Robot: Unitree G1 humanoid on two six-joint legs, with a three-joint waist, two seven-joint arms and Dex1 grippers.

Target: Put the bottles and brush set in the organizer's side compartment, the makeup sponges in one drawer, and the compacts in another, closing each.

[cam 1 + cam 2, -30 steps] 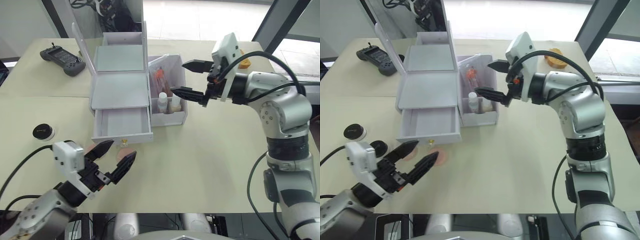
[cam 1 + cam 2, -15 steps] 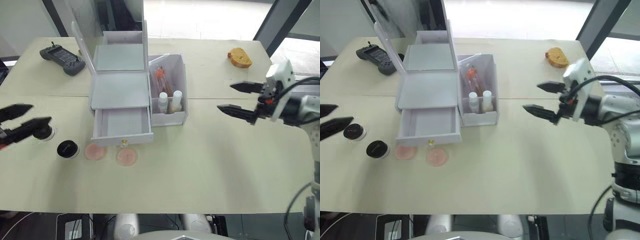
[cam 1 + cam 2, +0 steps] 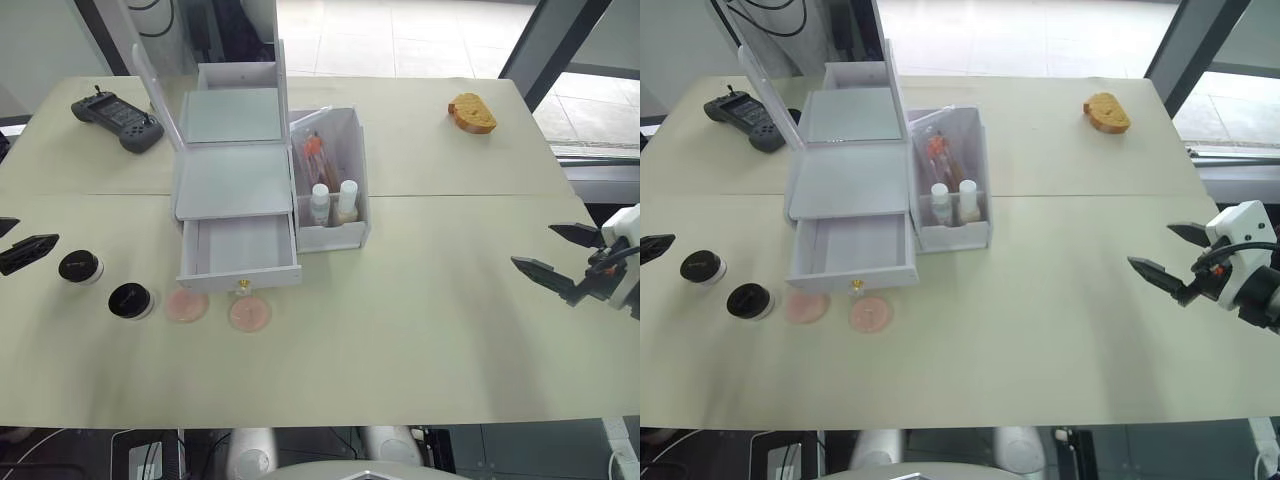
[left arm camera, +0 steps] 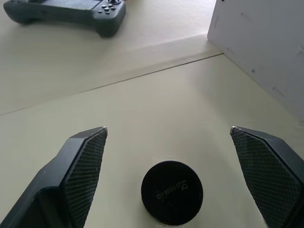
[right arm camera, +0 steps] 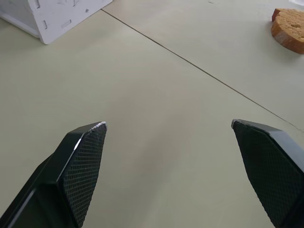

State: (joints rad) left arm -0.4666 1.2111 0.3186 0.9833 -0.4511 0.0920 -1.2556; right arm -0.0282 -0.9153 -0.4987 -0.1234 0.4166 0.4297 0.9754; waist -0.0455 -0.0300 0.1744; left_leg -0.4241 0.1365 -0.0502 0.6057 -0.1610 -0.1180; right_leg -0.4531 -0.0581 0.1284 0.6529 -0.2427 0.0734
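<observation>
The bottles (image 3: 333, 202) and the brush set (image 3: 318, 158) stand in the side compartment (image 3: 352, 232) of the organizer (image 3: 235, 182). One drawer (image 3: 240, 250) is pulled out. Two sponges (image 3: 218, 310) and two compacts (image 3: 104, 283) lie on the table (image 3: 420, 310). The left gripper (image 4: 168, 178) is spread wide to the left of the compacts. The right gripper (image 3: 1168, 256) is released over bare table.

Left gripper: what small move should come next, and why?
Probably ease the open left gripper forward and down around the compact lying beyond its fingers. The bottles already stand in the side compartment, and one drawer is open and empty.
</observation>
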